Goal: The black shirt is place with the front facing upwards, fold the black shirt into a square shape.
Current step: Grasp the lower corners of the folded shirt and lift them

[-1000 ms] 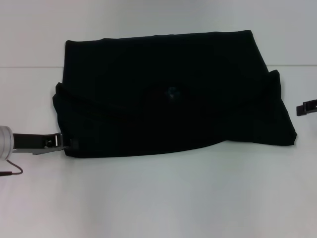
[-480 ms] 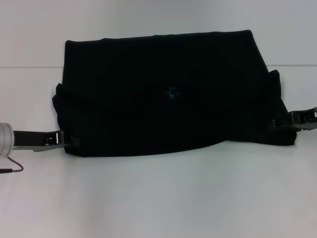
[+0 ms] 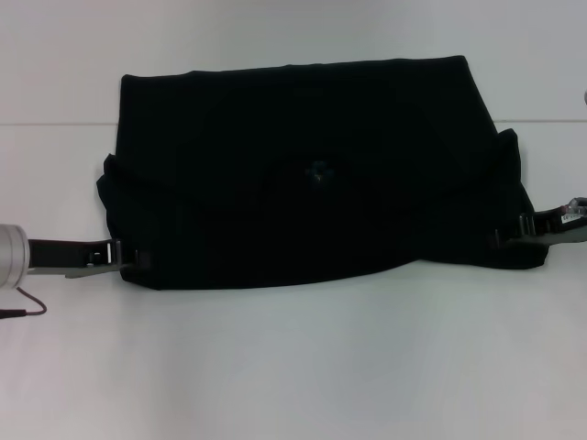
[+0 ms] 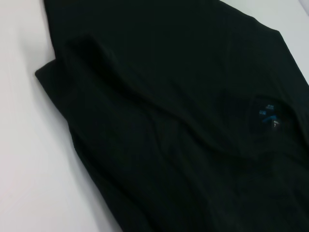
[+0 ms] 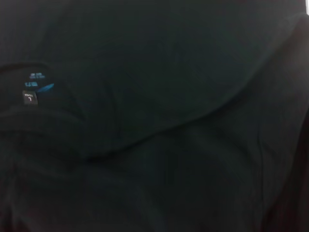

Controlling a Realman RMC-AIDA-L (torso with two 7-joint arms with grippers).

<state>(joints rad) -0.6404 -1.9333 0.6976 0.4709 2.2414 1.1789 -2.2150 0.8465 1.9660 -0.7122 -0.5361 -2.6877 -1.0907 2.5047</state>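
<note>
The black shirt point(image 3: 303, 119) lies folded into a wide band across the white table point(image 3: 293, 367). Its small blue neck label point(image 3: 318, 170) shows near the middle, and the chest letters are hidden. My left gripper point(image 3: 128, 259) is at the shirt's near-left corner, against the cloth edge. My right gripper point(image 3: 512, 235) is at the shirt's near-right corner, against the cloth. The left wrist view shows the shirt point(image 4: 169, 96) with the label point(image 4: 268, 116). The right wrist view is filled by the shirt point(image 5: 169, 72) with the label point(image 5: 36, 87).
A thin dark cable point(image 3: 23, 307) loops on the table by the left arm. A faint seam line point(image 3: 46, 124) crosses the table behind the shirt's middle. Bare table lies in front of the shirt.
My right gripper has come in from the right side to the shirt's near-right corner. My left gripper has edged slightly right along the near-left corner. The shirt has barely shifted.
</note>
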